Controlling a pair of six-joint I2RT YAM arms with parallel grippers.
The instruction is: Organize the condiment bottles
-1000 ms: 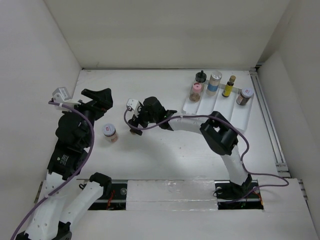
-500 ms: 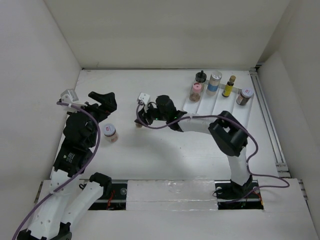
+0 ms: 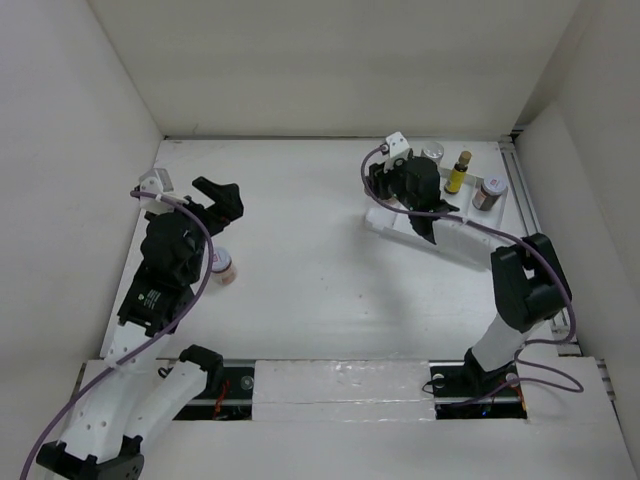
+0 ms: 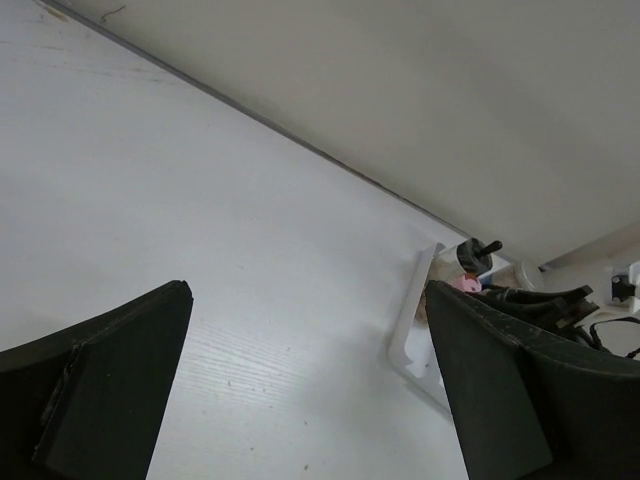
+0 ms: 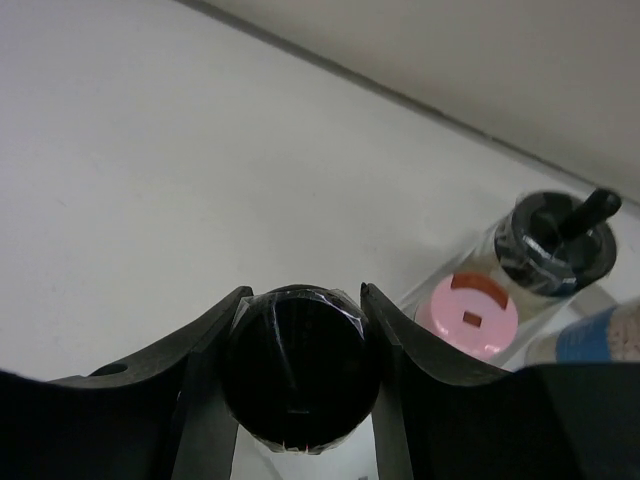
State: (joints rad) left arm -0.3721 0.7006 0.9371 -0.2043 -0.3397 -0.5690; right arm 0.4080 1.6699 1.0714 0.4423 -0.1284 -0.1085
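small dark bottle (image 5: 298,372) | clamped between right jaws | left jaws spread wide

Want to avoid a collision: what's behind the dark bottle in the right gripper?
Behind the dark bottle stand a pink-lidded jar and a black-capped bottle; a blue-labelled jar shows at the edge. What lies beneath it is covered.

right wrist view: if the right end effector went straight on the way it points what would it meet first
Likely the bare table: nothing stands ahead of the small dark bottle it grips. The pink-lidded jar sits just right of that line and might get clipped; depth is unclear.
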